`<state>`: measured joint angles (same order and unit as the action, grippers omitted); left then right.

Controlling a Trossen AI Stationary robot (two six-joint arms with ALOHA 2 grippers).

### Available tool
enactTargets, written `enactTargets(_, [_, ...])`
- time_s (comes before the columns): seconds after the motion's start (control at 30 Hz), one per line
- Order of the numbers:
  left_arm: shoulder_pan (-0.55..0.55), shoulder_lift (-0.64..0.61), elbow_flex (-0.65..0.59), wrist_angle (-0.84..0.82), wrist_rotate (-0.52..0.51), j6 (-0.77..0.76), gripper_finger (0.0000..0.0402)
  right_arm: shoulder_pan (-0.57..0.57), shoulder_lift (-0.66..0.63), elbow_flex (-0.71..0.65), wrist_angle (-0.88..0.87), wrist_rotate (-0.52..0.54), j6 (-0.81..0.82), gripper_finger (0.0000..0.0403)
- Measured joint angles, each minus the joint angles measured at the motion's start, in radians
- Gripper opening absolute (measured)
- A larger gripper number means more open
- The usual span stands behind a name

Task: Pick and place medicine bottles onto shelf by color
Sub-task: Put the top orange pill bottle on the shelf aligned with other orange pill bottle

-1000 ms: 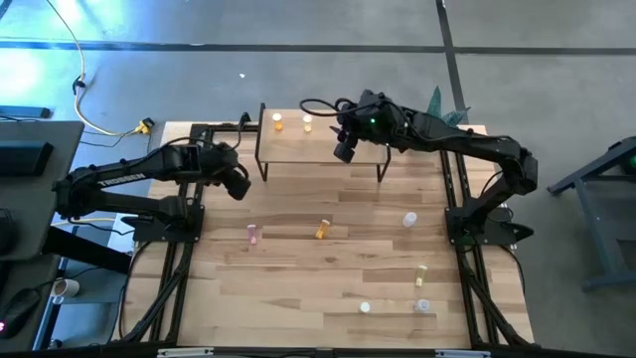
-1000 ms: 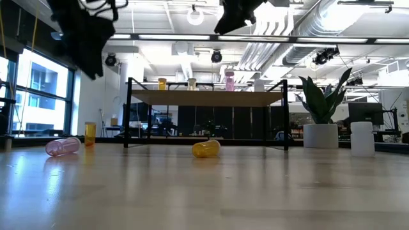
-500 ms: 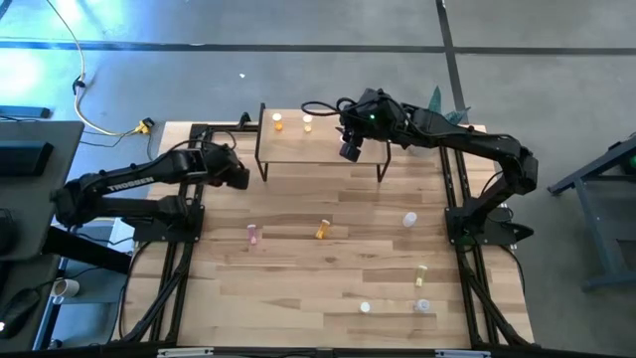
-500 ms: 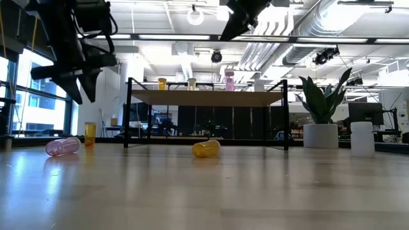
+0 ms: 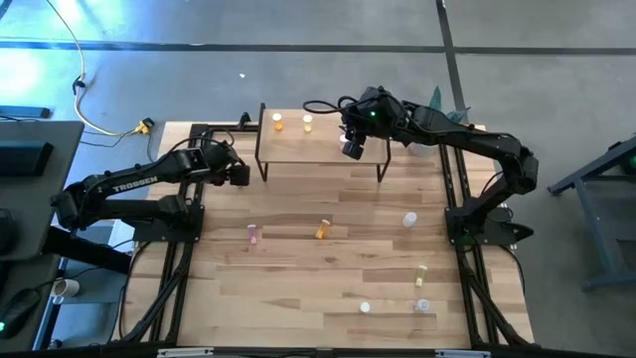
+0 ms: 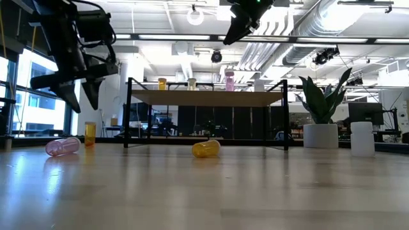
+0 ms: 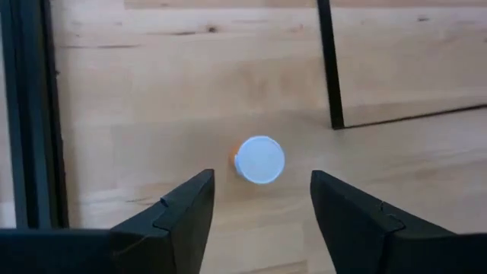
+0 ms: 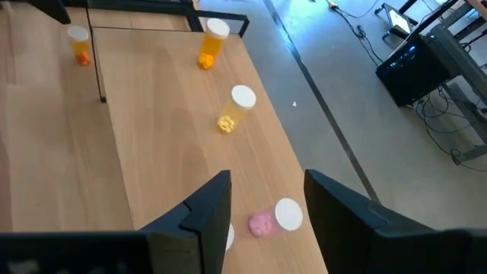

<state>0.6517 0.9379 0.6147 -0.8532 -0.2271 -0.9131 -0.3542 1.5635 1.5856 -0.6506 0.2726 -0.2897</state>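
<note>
The left gripper (image 7: 259,221), fingers apart, hung directly above an upright orange bottle (image 7: 259,160) beside the shelf (image 5: 318,149); the right gripper (image 8: 262,202), likewise spread, hovered over the shelf.

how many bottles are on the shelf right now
4, in a row on the shelf: an orange bottle, a yellow bottle, then a pink bottle below the right gripper, and a white one partly hidden behind its fingers.

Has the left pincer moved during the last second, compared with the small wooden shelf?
Yes. In the low view the left pincer, open, has moved down beside the small light-wood shelf on black legs, above an upright orange white-capped bottle.
</note>
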Motion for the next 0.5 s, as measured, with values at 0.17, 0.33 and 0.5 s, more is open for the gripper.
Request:
enactTargets(0.17, [0.003,0.012,0.000,0.017,-0.018,0.015,0.0231,0.000,0.000,0.000,-0.004,0.000,0.000,0.0158])
enactTargets(0.33, [0.003,0.068,0.000,0.022,-0.042,0.015,0.0231,0.000,0.000,0.000,-0.004,0.000,0.000,0.0158])
enactTargets(0.5, [0.003,0.130,0.000,0.053,-0.041,0.030,0.0228,0.000,0.000,0.000,-0.004,0.000,0.000,0.0158])
